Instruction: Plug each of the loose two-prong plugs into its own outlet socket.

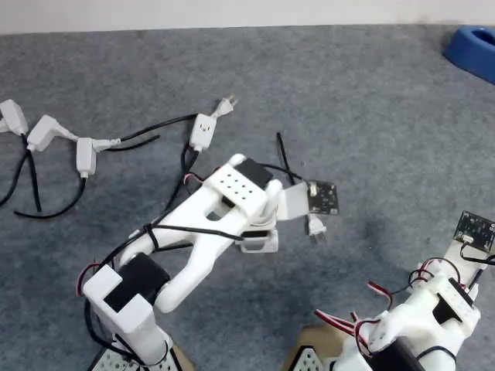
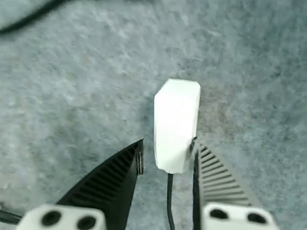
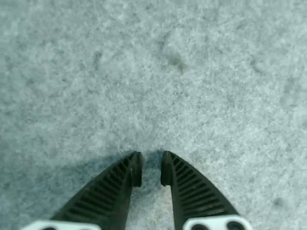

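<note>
Between the black ribbed fingers of the left pincer (image 2: pixel 166 152) sits a white, blocky outlet socket (image 2: pixel 176 122), over the grey felt desk (image 2: pixel 72 96). One finger touches it; the other stands just off. The right pincer (image 3: pixel 150 168) is nearly clenched, grasping nothing.

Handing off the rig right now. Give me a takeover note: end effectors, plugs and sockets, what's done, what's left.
Left end effector: open around a white outlet socket, one finger touching it, a gap at the other; grip not certain.
Right end effector: shut, empty, over bare carpet.
White socket block with a loose pronged plug beside it lies far across the carpet; three more white pieces in a row on the left arm's side, joins unclear.
Done: nothing clearly plugged in. Left: plug a loose plug into this socket, then the others.
</note>
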You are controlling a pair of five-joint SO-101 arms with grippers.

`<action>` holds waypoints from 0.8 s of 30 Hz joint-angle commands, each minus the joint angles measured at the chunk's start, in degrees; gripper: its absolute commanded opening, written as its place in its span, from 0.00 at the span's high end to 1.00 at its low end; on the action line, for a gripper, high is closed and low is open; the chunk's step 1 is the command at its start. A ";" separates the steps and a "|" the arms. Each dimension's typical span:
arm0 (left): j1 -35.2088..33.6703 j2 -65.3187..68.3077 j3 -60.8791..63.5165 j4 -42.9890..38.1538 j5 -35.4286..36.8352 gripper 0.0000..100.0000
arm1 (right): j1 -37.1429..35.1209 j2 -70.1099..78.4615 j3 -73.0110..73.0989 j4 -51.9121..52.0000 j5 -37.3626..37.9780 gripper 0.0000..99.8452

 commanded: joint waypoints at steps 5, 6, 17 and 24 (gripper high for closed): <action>-2.24 -0.31 -4.44 -0.18 -0.70 0.82 | 1.01 -1.54 -0.57 -0.22 0.70 0.91; -2.77 -0.31 -4.35 -0.18 -1.05 0.82 | 1.01 -1.54 -0.57 -0.22 0.70 0.91; -6.20 -0.13 -4.53 -2.11 -2.99 0.82 | 1.01 -1.54 -0.40 -0.22 0.70 0.91; -5.23 1.63 -7.43 -7.21 -2.11 0.82 | 0.75 -1.54 -0.57 -0.22 0.53 0.91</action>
